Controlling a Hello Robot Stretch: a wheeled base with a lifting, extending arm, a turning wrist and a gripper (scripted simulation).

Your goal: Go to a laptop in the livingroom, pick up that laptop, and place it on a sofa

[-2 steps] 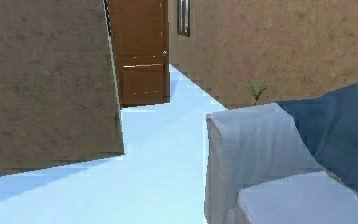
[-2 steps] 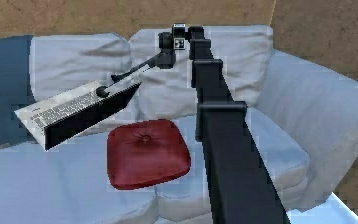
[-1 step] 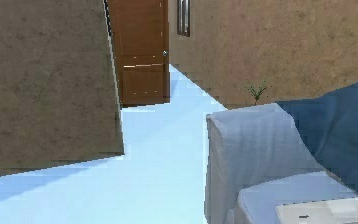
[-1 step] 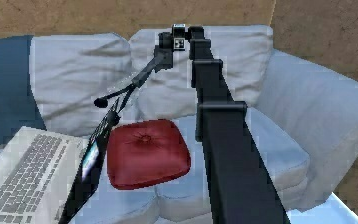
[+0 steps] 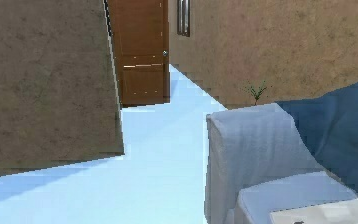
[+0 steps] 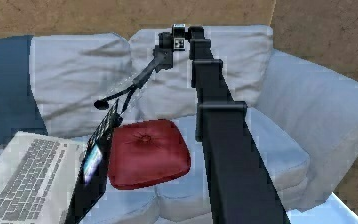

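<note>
From where I stand the arm (image 6: 222, 130) reaches out over the sofa (image 6: 249, 60), its gripper (image 6: 104, 101) slanting down toward the raised screen of the laptop (image 6: 32, 175); the laptop hangs unfolded by its screen from the gripper at the arm side view's lower left, in the air, not on the seat, just beside a red cushion (image 6: 147, 152); the seat is soft and level, a sensible place for it; I cannot tell whether the fingers stand wide or narrow; ahead, pale floor (image 5: 157, 150) runs to a wooden door (image 5: 142, 50)
</note>
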